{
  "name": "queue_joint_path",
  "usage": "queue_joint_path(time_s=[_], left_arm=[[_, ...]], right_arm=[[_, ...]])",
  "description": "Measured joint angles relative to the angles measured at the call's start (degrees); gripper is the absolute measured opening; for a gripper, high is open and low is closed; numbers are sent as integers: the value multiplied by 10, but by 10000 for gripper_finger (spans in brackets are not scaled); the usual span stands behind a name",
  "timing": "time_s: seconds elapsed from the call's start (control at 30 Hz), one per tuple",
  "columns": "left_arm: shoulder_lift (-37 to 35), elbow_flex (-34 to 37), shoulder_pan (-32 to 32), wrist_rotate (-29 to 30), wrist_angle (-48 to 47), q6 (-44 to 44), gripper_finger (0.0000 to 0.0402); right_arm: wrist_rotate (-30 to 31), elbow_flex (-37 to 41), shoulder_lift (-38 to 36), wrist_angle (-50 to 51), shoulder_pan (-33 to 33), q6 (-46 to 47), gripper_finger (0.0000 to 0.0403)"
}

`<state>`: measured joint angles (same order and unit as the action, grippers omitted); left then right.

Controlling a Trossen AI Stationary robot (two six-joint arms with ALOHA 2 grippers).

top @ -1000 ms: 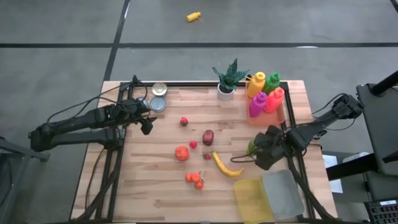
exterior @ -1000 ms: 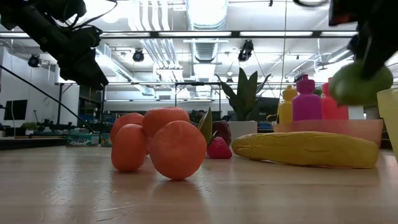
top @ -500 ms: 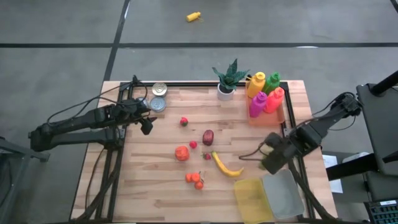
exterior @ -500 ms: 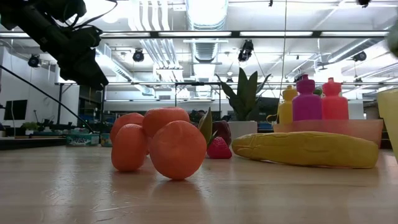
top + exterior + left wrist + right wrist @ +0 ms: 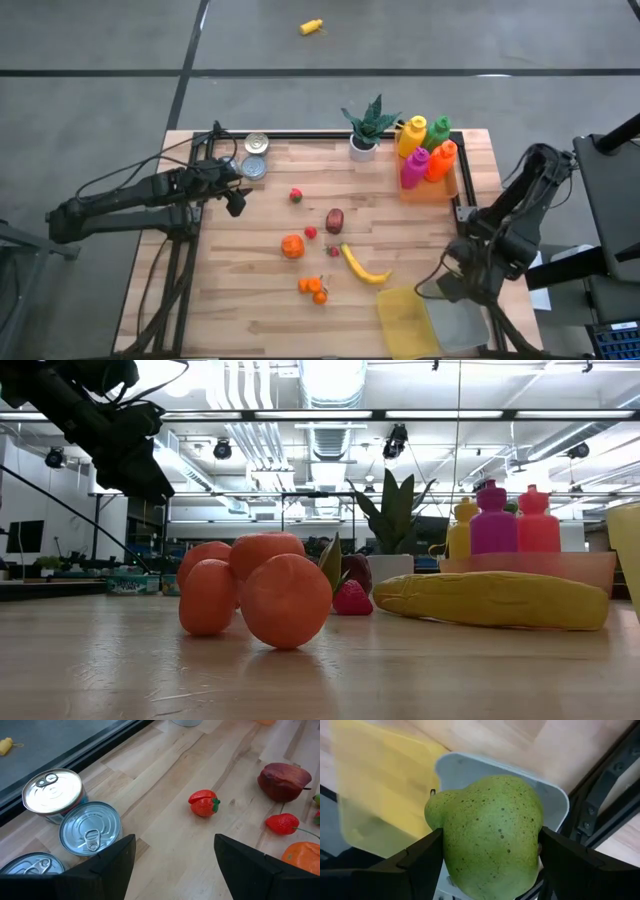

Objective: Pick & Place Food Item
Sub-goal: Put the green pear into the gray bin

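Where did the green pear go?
The green pear is clamped in the right gripper, hanging over the grey container beside the yellow container at the table's front right corner.

Right tool (image 5: pixel 462 283) is holding pear (image 5: pixel 490 832) over tray (image 5: pixel 462 318) beside bin (image 5: pixel 405 320); cans (image 5: pixel 254 157) are sitting by left tool (image 5: pixel 238 197).

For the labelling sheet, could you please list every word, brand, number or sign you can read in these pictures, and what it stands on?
No text can be read anywhere.
Tin cans: plain lids with pull tabs, no print on the lids.
Coloured bottles: no labels visible.
Side of the tin cans, low view: it carries print, but too blurred to read.
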<state>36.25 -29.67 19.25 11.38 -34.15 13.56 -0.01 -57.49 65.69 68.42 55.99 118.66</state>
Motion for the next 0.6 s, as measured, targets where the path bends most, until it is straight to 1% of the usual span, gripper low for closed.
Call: queue_joint_path(time_s=[0.13,0.27,0.6], left_arm=[[0,0,0,0,0,0,275],[0,0,0,0,0,0,275],[0,0,0,0,0,0,275]], right_arm=[[0,43,0,-46,19,13,283],[0,81,0,-84,19,14,283],[0,140,0,-137,19,14,283]])
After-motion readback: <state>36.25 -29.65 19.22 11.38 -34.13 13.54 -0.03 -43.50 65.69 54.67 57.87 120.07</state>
